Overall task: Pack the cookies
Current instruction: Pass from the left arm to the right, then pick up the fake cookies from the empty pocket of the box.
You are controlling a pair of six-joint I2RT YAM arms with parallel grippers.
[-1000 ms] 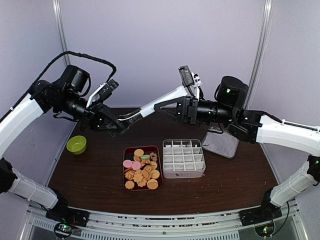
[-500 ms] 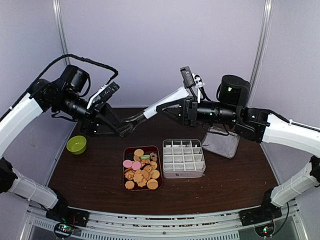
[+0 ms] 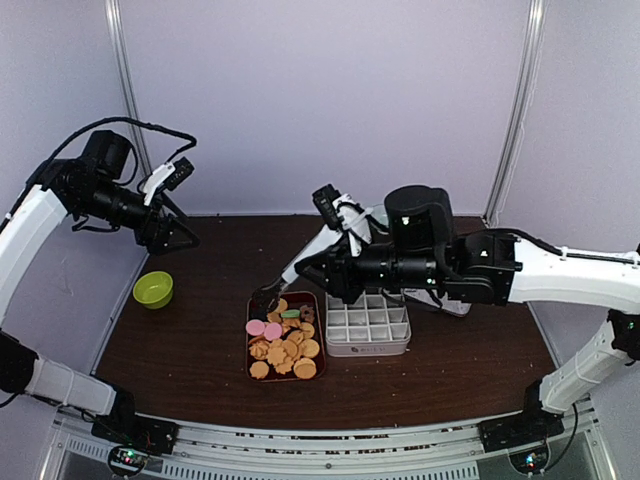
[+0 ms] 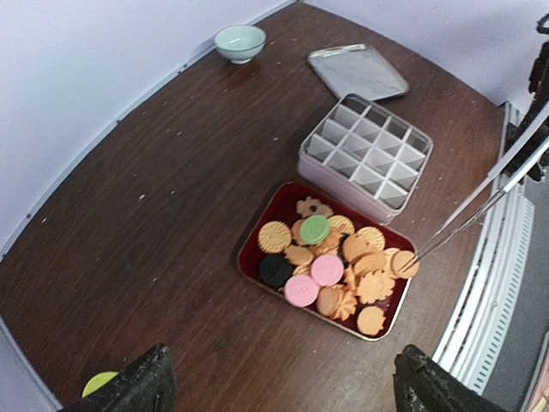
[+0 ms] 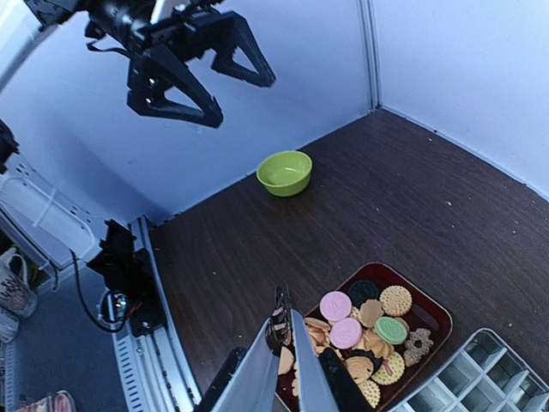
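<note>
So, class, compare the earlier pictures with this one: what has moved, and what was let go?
The left hand let go of the tongs, opened and drew back to the left. The right hand, gripping the tongs, swung down, but their tips are still well above the cookies in the tray. The tray, box and bowl stayed put.

The bottom edge of the left wrist view cuts off the left claw but for two dark fingertips, and most of the green bowl. The grid box runs off the right wrist view's corner. The tongs do not touch the cookies
</note>
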